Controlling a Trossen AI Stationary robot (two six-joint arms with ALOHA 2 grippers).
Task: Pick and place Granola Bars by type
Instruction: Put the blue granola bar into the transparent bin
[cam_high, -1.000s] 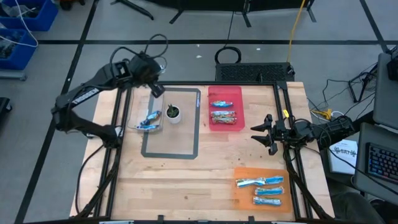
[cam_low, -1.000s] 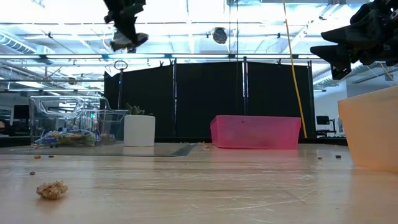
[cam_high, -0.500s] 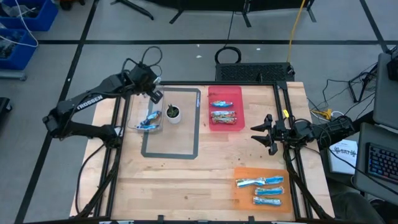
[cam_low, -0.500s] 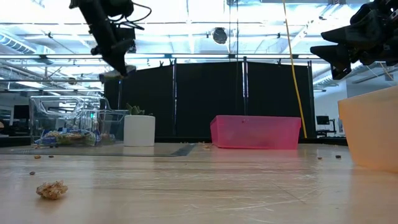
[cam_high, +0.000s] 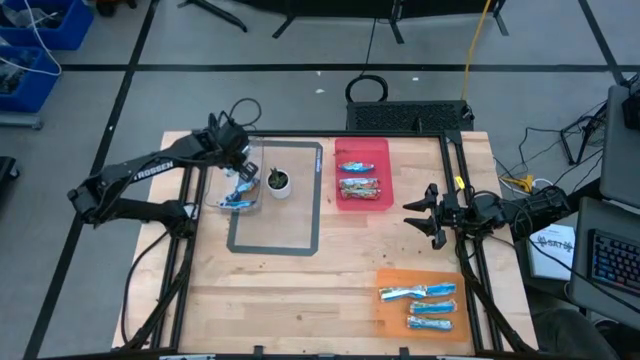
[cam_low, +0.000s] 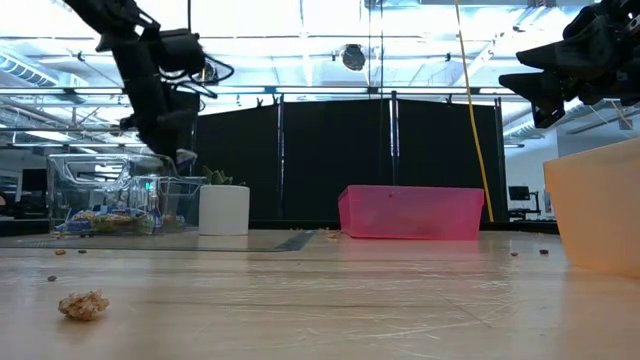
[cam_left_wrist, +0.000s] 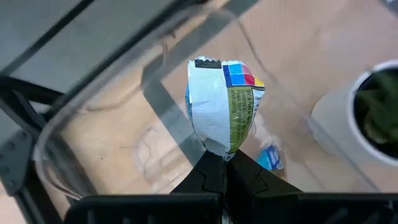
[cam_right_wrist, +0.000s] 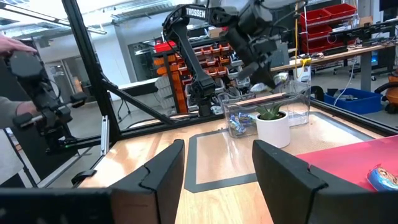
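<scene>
The left gripper's (cam_left_wrist: 224, 163) fingers are pinched together on the crimped end of one granola bar (cam_left_wrist: 222, 106), whose silver wrapper with a green panel and small colour squares stands up from the fingertips over the clear container (cam_high: 238, 190). In the high view that left gripper (cam_high: 241, 168) hangs above the container's rear edge, at about ten o'clock on the tabletop (cam_high: 300, 290), and more blue-and-silver bars (cam_high: 241, 193) lie in the container below it. Just beside the container, toward three o'clock, stands the small potted plant (cam_high: 278, 181) in its white pot, inside a grey taped rectangle (cam_high: 275, 245). The pink tray (cam_high: 363, 173) sits at about twelve o'clock and holds a blue bar (cam_high: 353, 166) with brownish-gold bars (cam_high: 359, 187) just in front of it. The orange tray (cam_high: 425, 300) at about five o'clock holds four blue-and-silver bars (cam_high: 418, 292). The right gripper (cam_high: 420, 216) waits at three o'clock, well apart from both trays, its fingers (cam_right_wrist: 165, 168) partly open with nothing between them. At the edge of the right wrist view a person's hand (cam_right_wrist: 15, 46) shows in the room beyond the tabletop.
</scene>
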